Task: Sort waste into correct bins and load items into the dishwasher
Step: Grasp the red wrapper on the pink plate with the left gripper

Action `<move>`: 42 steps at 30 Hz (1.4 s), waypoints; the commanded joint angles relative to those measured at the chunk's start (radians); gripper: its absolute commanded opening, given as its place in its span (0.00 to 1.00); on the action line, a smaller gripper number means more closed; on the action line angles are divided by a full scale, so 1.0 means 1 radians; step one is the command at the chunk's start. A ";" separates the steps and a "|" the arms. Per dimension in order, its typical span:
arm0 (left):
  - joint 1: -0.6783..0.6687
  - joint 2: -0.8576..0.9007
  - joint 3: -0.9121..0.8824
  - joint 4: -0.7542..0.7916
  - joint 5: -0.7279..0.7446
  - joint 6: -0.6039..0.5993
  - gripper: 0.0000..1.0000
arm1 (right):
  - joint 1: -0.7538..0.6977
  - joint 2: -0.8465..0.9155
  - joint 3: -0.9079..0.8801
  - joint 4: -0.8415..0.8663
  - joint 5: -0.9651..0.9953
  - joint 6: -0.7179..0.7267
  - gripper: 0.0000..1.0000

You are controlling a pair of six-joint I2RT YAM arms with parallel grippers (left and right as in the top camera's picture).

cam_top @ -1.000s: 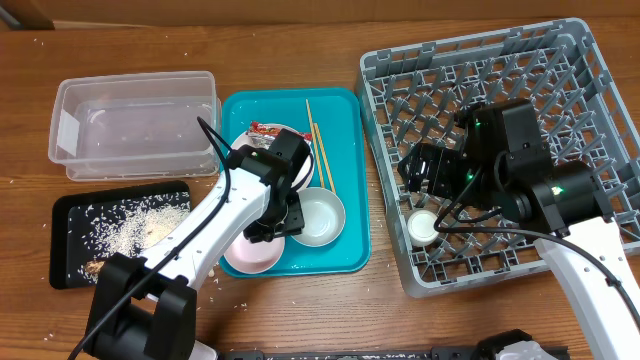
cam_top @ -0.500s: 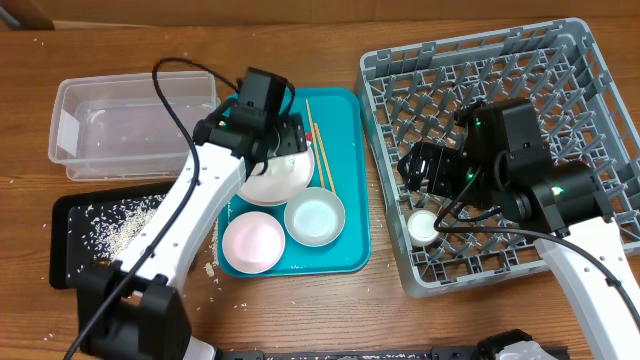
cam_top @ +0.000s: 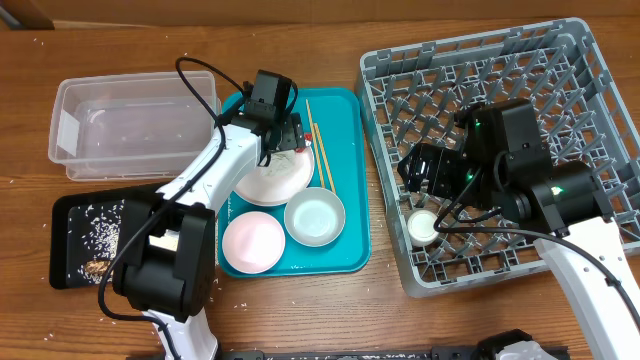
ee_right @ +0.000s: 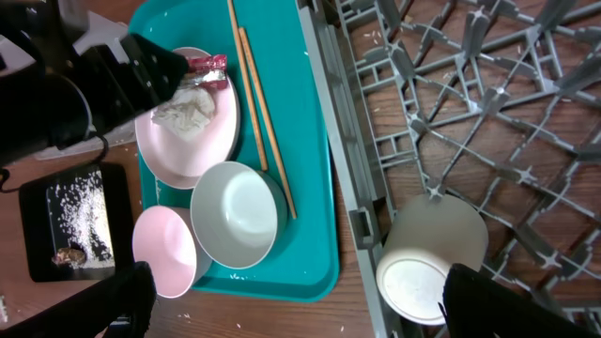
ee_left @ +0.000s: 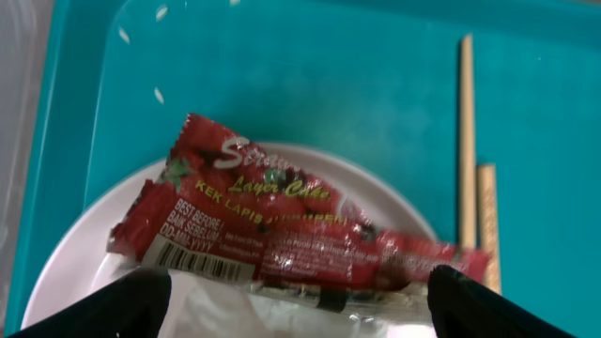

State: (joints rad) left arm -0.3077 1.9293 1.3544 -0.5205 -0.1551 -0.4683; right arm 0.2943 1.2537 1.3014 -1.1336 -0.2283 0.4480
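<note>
Nearest, on the wooden worktop (cam_top: 330, 310), the teal tray (cam_top: 345, 120) carries the small pink dish (cam_top: 252, 243) at its near left corner, with the round whitish bowl (cam_top: 314, 217) just beside it to the right. Left of the tray lies the shallow black tray (cam_top: 70, 255), holding scattered white rice grains (cam_top: 100, 230) and a brown food scrap (cam_top: 95, 267). On the right, the tiny white cup (cam_top: 423, 228) sits in the near left corner of the grey dish rack (cam_top: 560, 70); the right gripper (cam_top: 415, 170) hangs just above and behind it, fingers spread wide with nothing between them. Further back on the teal tray, the large whitish plate (cam_top: 270, 185) bears the crumpled red-and-white wrapper (ee_left: 272, 216) on a wad of white tissue (ee_right: 192, 113). The left gripper (cam_top: 284, 138) hovers over that wrapper with its jaws apart on either side, not clamped on it. The two wooden chopsticks (cam_top: 318, 140) lie side by side right of the plate, and the clear plastic tub (cam_top: 135, 80) stands at the far left, empty
</note>
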 commanded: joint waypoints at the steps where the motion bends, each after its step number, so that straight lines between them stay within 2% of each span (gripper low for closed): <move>1: 0.002 0.002 0.010 0.021 -0.035 -0.011 0.86 | 0.000 0.008 -0.006 -0.001 0.002 -0.002 1.00; 2: 0.002 0.003 0.010 0.019 -0.040 -0.011 0.73 | 0.000 0.008 -0.006 -0.001 0.002 -0.002 1.00; 3: 0.002 0.006 0.010 0.015 -0.042 -0.011 0.64 | 0.000 0.008 -0.006 0.000 0.002 -0.002 1.00; 4: 0.003 0.013 0.010 0.012 -0.048 -0.012 0.57 | 0.000 0.008 -0.006 0.000 0.002 -0.002 1.00; 6: 0.004 0.035 0.010 0.011 -0.046 -0.011 0.53 | 0.000 0.008 -0.006 -0.001 0.002 -0.002 1.00; 7: 0.004 0.048 0.010 0.009 -0.045 -0.011 0.47 | 0.000 0.008 -0.006 -0.001 0.002 -0.002 1.00; 8: 0.004 0.059 0.010 0.004 -0.040 -0.011 0.36 | 0.000 0.008 -0.006 -0.001 0.002 -0.002 1.00; 9: 0.007 0.065 0.010 -0.003 -0.039 -0.011 0.09 | 0.000 0.008 -0.006 -0.002 0.002 -0.002 1.00; 10: 0.010 0.064 0.010 -0.005 -0.035 -0.016 0.04 | 0.000 0.008 -0.006 -0.005 0.002 -0.002 1.00; 13: 0.021 0.021 0.034 -0.031 -0.003 -0.054 0.04 | 0.000 0.008 -0.006 -0.013 0.002 -0.003 1.00; 18: 0.061 -0.137 0.125 -0.172 0.020 -0.170 0.04 | 0.000 0.008 -0.006 -0.023 0.002 -0.002 1.00; 26: 0.200 -0.351 0.155 -0.314 -0.046 -0.190 0.04 | 0.000 0.008 -0.006 -0.026 0.002 -0.002 1.00; 28: 0.218 -0.351 0.155 -0.309 0.051 -0.140 0.04 | 0.000 0.008 -0.006 -0.024 0.002 -0.002 1.00; 30: 0.213 -0.328 0.153 -0.274 0.203 0.004 0.08 | 0.000 0.008 -0.006 -0.020 0.002 -0.002 1.00; 32: 0.188 -0.290 0.153 -0.248 0.300 0.140 0.28 | 0.000 0.008 -0.006 -0.019 0.002 -0.002 1.00; 34: 0.152 -0.235 0.153 -0.232 0.284 0.226 0.55 | 0.000 0.008 -0.006 -0.020 0.002 -0.003 1.00; 36: 0.125 -0.174 0.153 -0.209 0.230 0.253 0.69 | 0.000 0.008 -0.006 -0.024 0.002 -0.003 1.00; 39: 0.103 -0.082 0.154 -0.160 0.197 0.254 0.79 | 0.000 0.008 -0.006 -0.028 0.002 -0.002 1.00; 40: 0.101 -0.052 0.154 -0.137 0.195 0.252 0.87 | 0.000 0.008 -0.006 -0.027 0.002 -0.002 1.00; 42: 0.108 0.016 0.154 -0.064 0.164 0.191 0.88 | 0.000 0.008 -0.006 -0.027 0.002 -0.002 1.00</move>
State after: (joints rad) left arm -0.2131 1.8774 1.5101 -0.6521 0.0414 -0.2729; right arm 0.2943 1.2617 1.2995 -1.1633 -0.2287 0.4480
